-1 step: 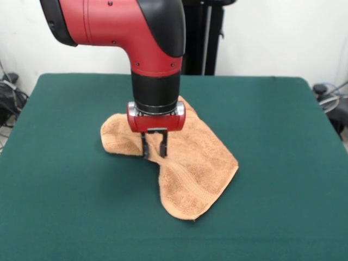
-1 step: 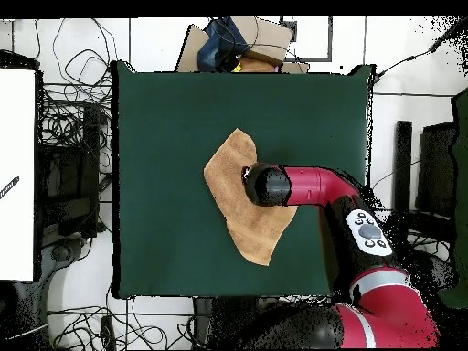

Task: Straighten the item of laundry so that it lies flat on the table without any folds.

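The light orange-tan item of laundry (image 1: 193,179) lies crumpled near the middle of the dark green table (image 1: 65,196). One flap is folded over at its left side and a raised ridge runs across it. My gripper (image 1: 154,152) points straight down onto the left part of the cloth. Its fingers (image 1: 145,148) stand a little apart, straddling that ridge, with the tips touching the fabric. In the overhead view the laundry (image 2: 230,174) spreads diagonally on the table (image 2: 155,128), and the arm's wrist (image 2: 267,185) covers the gripper and part of the cloth.
Green surface surrounds the cloth on every side. Off the table, tangled cables (image 2: 69,128) lie on the floor, a white panel (image 2: 16,174) stands beside them, and cardboard boxes (image 2: 239,44) sit beyond the far edge. A black stand (image 1: 202,38) rises behind the table.
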You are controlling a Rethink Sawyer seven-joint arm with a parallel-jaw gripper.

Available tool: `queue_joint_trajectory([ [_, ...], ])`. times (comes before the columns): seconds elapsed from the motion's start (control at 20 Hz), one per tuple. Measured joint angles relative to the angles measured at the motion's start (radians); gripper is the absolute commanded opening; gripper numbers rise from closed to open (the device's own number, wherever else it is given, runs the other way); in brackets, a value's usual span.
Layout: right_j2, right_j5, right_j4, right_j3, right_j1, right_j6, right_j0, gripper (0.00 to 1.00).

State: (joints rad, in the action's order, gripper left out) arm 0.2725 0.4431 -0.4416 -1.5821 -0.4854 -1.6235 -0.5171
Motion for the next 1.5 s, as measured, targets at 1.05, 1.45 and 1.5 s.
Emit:
queue_joint_trajectory([
  [1.05,-0.001,0.005,0.0,-0.002,-0.005,0.0,0.01,0.0],
  [1.45,-0.001,0.005,0.0,-0.02,-0.039,0.0,0.027,0.0],
  [1.5,-0.001,0.005,0.0,-0.021,-0.042,0.0,0.028,0.0],
])
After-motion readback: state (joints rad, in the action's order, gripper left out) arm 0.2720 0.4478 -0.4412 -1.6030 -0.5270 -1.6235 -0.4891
